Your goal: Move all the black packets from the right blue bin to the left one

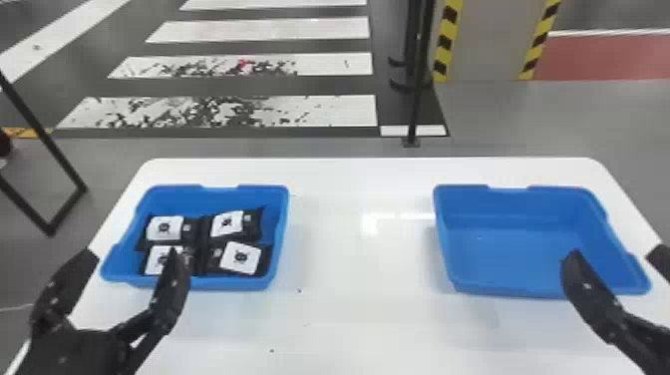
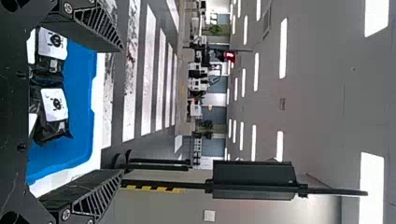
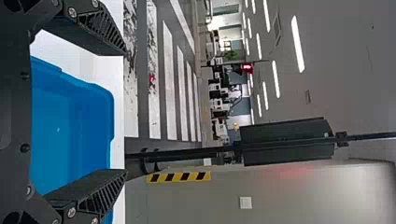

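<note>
So, 4 black packets lie in the left bin, white labels up. The left claw, wide open and gripping nothing, is by that bin's near side; the right claw, likewise open and unloaded, is by the right bin. The white tabletop carries both.

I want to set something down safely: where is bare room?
The table is bare between the left bin and the right bin; the right bin is bare inside, right gripper near. The left bin is crowded: four packets, left gripper close.
</note>
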Robot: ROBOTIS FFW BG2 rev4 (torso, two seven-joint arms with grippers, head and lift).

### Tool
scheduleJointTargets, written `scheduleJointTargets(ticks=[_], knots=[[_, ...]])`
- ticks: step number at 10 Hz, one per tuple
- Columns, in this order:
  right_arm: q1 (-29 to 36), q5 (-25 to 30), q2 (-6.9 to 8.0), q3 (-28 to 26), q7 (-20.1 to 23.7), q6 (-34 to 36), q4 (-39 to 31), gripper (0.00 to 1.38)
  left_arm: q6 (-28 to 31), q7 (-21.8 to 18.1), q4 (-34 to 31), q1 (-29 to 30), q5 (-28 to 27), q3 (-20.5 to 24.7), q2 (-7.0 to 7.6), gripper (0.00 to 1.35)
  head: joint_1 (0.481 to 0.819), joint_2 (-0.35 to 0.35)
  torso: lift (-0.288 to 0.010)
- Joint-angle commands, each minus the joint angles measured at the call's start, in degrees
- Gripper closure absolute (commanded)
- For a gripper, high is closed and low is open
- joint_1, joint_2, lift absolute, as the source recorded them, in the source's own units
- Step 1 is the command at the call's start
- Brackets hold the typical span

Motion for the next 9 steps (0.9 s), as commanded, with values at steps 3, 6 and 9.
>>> scheduleJointTargets(ticks=[3, 6, 9], knots=[[0.0, 0.0, -0.04, 0.0, 0.0, -0.4, 0.0, 0.14, 0.3, 0.0, 0.0, 0.1, 0.0, 0.2, -0.15, 0.11, 0.695, 0.07, -0.14], [0.0, -0.1, -0.04, 0.0, -0.1, -0.6, 0.0, 0.14, 0.3, -0.3, 0.0, 0.0, -0.1, 0.2, -0.15, 0.11, 0.695, 0.07, -0.14], [0.0, -0.1, -0.04, 0.0, 0.0, -1.1, 0.1, 0.14, 0.0, -0.6, 0.0, 0.0, -0.2, 0.2, -0.15, 0.11, 0.695, 0.067, -0.14]])
